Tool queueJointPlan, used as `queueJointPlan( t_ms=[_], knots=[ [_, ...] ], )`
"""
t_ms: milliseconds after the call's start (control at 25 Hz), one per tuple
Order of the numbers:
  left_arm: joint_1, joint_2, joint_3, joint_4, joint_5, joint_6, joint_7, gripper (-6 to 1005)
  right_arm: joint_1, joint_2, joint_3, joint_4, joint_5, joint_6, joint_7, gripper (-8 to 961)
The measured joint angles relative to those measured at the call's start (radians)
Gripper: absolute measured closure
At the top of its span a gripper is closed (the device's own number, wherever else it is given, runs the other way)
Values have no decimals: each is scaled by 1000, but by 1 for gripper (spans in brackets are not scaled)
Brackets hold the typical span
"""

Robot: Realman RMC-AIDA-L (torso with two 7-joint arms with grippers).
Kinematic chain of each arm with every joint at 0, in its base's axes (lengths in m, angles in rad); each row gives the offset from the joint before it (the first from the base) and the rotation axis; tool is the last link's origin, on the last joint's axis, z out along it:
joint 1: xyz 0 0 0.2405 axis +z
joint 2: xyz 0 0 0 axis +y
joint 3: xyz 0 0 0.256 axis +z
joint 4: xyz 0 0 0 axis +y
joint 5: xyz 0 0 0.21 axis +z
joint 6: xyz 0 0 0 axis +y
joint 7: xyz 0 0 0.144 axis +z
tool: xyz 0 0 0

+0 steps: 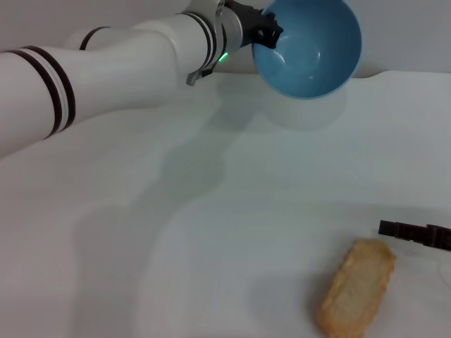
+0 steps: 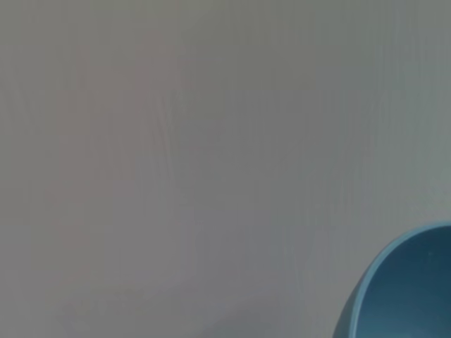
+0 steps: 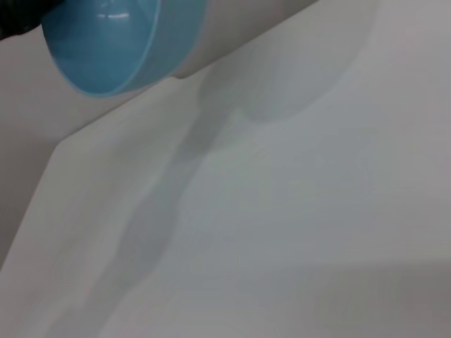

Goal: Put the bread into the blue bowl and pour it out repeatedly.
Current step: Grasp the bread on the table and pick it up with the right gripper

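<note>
My left gripper (image 1: pixel 266 34) is raised at the far side of the table and shut on the rim of the blue bowl (image 1: pixel 310 49). The bowl is tipped on its side in the air, its empty inside facing the head camera. Part of its rim shows in the left wrist view (image 2: pixel 409 289), and the right wrist view catches part of the bowl (image 3: pixel 106 42) from afar. The bread (image 1: pixel 356 287) lies on the table at the near right, plain tan side up. A dark part of my right gripper (image 1: pixel 414 234) juts in from the right edge, just beyond the bread's far end.
The white table (image 1: pixel 211 211) carries the shadow of the left arm and bowl. A pale wall rises behind the table's far edge (image 1: pixel 402 74).
</note>
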Motion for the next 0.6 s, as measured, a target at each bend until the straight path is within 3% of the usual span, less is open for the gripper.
queueJointPlan(
  t_ms=[600],
  knots=[
    [4, -2, 0, 3, 0, -6, -9, 1000, 31, 7, -11, 14, -87, -9, 85, 320]
  ],
)
